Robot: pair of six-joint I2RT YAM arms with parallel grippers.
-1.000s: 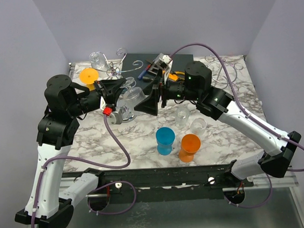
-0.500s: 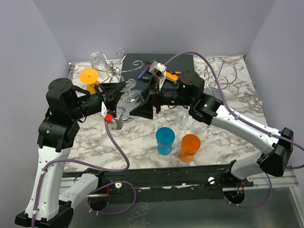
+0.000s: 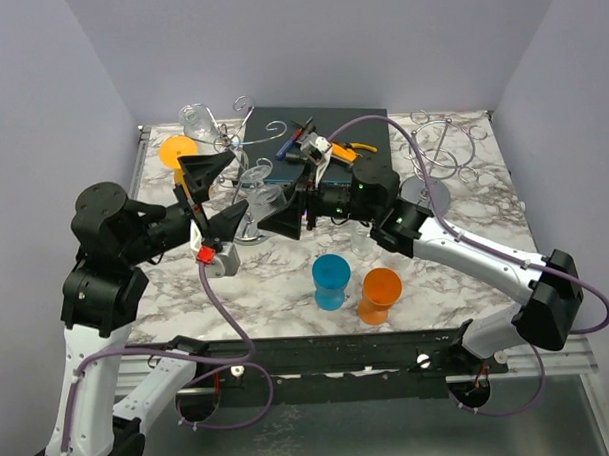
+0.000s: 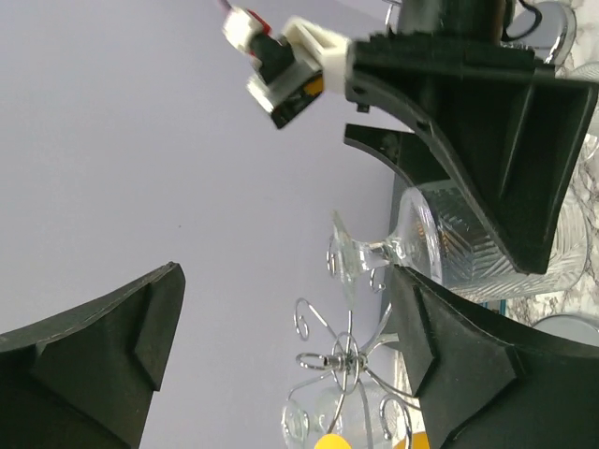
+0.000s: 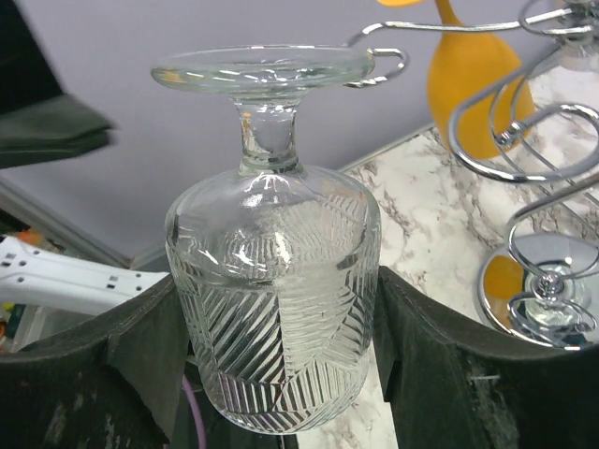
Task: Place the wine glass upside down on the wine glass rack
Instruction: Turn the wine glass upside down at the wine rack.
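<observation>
- Top external: the right gripper (image 3: pixel 281 211) holds a cut-glass wine glass (image 3: pixel 264 194) in the air at mid-table, just in front of the wine glass rack (image 3: pixel 226 141). The left gripper (image 3: pixel 216 199) hangs just beside it with its jaws wide apart and nothing in them. I'd worry about a clash here, since 2 grippers crowd 1 glass. An orange glass (image 3: pixel 177 150) sits at the rack's left side, and a sideways swing could knock it.
- Left wrist: the left fingers (image 4: pixel 103 346) stand far apart with wall and part of the chrome rack between them. Beyond them the glass lies with its foot pointing toward the rack's chrome hooks, and the bowl is caught in the right arm's black jaws. If this arm lingers, it blocks the way to the rack.
- Right wrist: the glass is upside down, foot on top, with its ribbed bowl clamped between the 2 right fingers (image 5: pixel 440 374). A wire hook curls just beside the foot, though I cannot tell whether it touches. The grip is on ribbed glass low on the bowl, so a bump of foot against wire could tilt the glass or slide it out. If the stem misses the slot, the foot would not catch and the glass would drop. A hard push could also rock the light rack on its round base (image 5: pixel 538 290).
</observation>
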